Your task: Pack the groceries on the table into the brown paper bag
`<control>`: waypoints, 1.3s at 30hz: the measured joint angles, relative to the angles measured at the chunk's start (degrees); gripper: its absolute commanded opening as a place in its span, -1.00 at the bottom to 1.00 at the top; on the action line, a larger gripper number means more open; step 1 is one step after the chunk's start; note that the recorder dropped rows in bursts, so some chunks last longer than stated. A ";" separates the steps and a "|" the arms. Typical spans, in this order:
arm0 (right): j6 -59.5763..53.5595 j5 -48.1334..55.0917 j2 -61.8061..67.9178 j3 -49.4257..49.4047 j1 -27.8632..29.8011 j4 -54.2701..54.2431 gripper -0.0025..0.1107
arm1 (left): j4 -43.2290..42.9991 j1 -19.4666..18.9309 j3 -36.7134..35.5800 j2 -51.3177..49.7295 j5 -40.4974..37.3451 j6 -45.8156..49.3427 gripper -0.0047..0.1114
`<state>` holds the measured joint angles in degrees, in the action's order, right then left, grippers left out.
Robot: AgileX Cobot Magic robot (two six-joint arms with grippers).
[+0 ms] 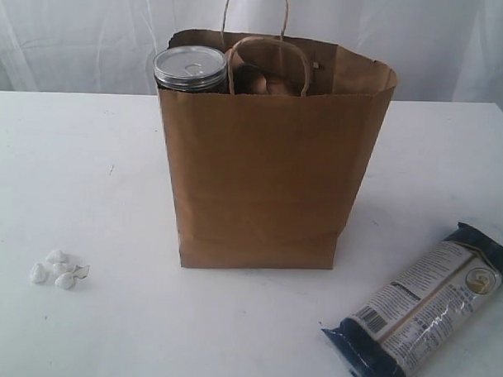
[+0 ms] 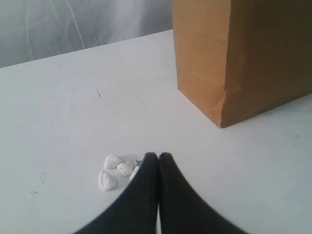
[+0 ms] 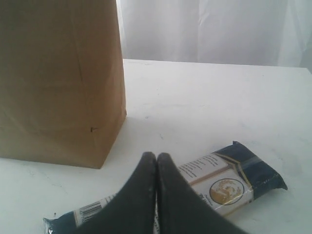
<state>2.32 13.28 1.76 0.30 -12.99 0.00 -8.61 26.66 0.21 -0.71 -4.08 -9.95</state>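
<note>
The left gripper (image 2: 158,157) has its black fingers pressed together on nothing, with a cluster of small white lumps (image 2: 114,170) just beside its tips and the tall upright kraft-brown paper bag (image 2: 243,58) standing farther ahead on the flat white tabletop (image 2: 58,112). The right gripper (image 3: 156,157) is likewise closed and empty; the long dark-blue packet (image 3: 229,180) lies flat on the tabletop close by its tips, near the bag's base. A silver pull-tab can (image 1: 190,68) stands inside the bag, its lid at the rim.

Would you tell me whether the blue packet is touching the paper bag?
Apart: the exterior view shows bare table between the packet and the bag.
</note>
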 measured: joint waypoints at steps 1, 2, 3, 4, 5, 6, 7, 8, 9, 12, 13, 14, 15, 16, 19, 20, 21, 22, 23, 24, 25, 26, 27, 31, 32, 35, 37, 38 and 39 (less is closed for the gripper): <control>0.00 0.00 -0.02 0.00 0.00 0.00 -0.96 | 0.00 0.00 0.00 0.00 0.00 0.00 -0.92; 0.00 0.00 -0.02 0.00 0.00 0.00 -0.96 | 0.00 0.00 0.00 0.00 0.00 0.00 -0.92; 0.00 0.00 -0.02 0.00 0.00 0.00 -0.96 | 0.00 0.00 0.00 0.00 0.00 0.00 -0.92; 0.00 0.00 -0.02 0.00 0.00 0.00 -0.96 | 0.00 0.00 0.00 0.00 0.00 0.00 -0.92; 0.00 0.00 -0.02 0.00 0.00 0.00 -0.96 | 0.00 0.00 0.00 0.00 0.00 0.00 -0.92; 0.00 0.00 -0.02 0.00 0.00 0.00 -0.96 | 0.00 0.00 0.00 0.00 0.00 0.00 -0.92; 0.00 0.00 -0.02 0.00 0.00 0.00 -0.96 | 0.00 0.00 0.00 0.00 0.00 0.00 -0.92; 0.00 0.00 -0.02 0.00 0.00 0.00 -0.96 | 0.00 0.00 0.00 0.00 0.00 0.00 -0.92; 0.00 0.00 -0.02 0.00 0.00 0.00 -0.96 | 0.00 0.00 0.00 0.00 0.00 0.00 -0.92; 0.00 0.00 -0.02 0.00 0.00 0.00 -0.96 | 0.00 0.00 0.00 0.00 0.00 0.00 -0.92; 0.00 0.00 -0.02 0.00 0.00 0.00 -0.96 | 0.00 0.00 0.00 0.00 0.00 0.00 -0.92; 0.00 0.00 -0.02 0.00 0.00 0.00 -0.96 | 0.00 0.00 0.00 0.00 0.00 0.00 -0.92; 0.00 0.00 -0.02 0.00 0.00 0.00 -0.96 | 0.00 0.00 0.00 0.00 0.00 0.00 -0.92; 0.00 0.00 -0.02 0.00 0.00 0.00 -0.96 | 0.00 0.00 0.00 0.00 0.00 0.00 -0.92; 0.00 0.00 -0.02 0.00 0.00 0.00 -0.96 | 0.00 0.00 0.00 0.00 0.00 0.00 -0.92; 0.00 0.00 -0.02 0.00 0.00 0.00 -0.96 | 0.00 0.00 0.00 0.00 0.00 0.00 -0.92; 0.00 0.00 -0.02 0.00 0.00 0.00 -0.96 | 0.00 0.00 0.00 0.00 0.00 0.00 -0.92; 0.00 0.00 -0.02 0.00 0.00 0.00 -0.96 | 0.00 0.00 0.00 0.00 0.00 0.00 -0.92; 0.00 0.00 -0.02 0.00 0.00 0.00 -0.96 | 0.00 0.00 0.00 0.00 0.00 0.00 -0.92; 0.00 0.00 -0.02 0.00 0.00 0.00 -0.96 | 0.00 0.00 0.00 0.00 0.00 0.00 -0.92; 0.00 0.00 -0.02 0.00 0.00 0.00 -0.96 | 0.00 0.00 0.00 0.00 0.00 0.00 -0.92; 0.00 0.00 -0.02 0.00 0.00 0.00 -0.96 | 0.00 0.00 0.00 0.00 0.00 0.00 -0.92; 0.00 0.00 -0.02 0.00 0.00 0.00 -0.96 | 0.00 0.00 0.00 0.00 0.00 0.00 -0.92; 0.00 0.00 -0.02 0.00 0.00 0.00 -0.96 | 0.00 0.00 0.00 0.00 0.00 0.00 -0.92; 0.00 0.00 -0.02 0.00 0.00 0.00 -0.96 | 0.00 0.00 0.00 0.00 0.00 0.00 -0.92; 0.00 0.00 -0.02 0.00 0.00 0.00 -0.96 | 0.00 0.00 0.00 0.00 0.00 0.00 -0.92; -0.56 0.00 -0.02 0.00 0.00 0.00 -0.96 | 0.00 0.00 0.00 0.00 0.00 0.00 -0.92; -1.30 0.00 -0.02 0.00 0.00 0.00 -0.96 | 0.00 0.00 0.00 0.00 0.00 0.00 -0.92; -1.98 0.00 -0.02 0.00 0.00 0.00 -0.96 | 0.00 0.00 0.00 0.00 0.00 0.00 -0.92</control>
<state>0.34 13.28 1.73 0.30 -12.99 0.00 -8.61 26.66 0.21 -0.71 -4.08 -9.95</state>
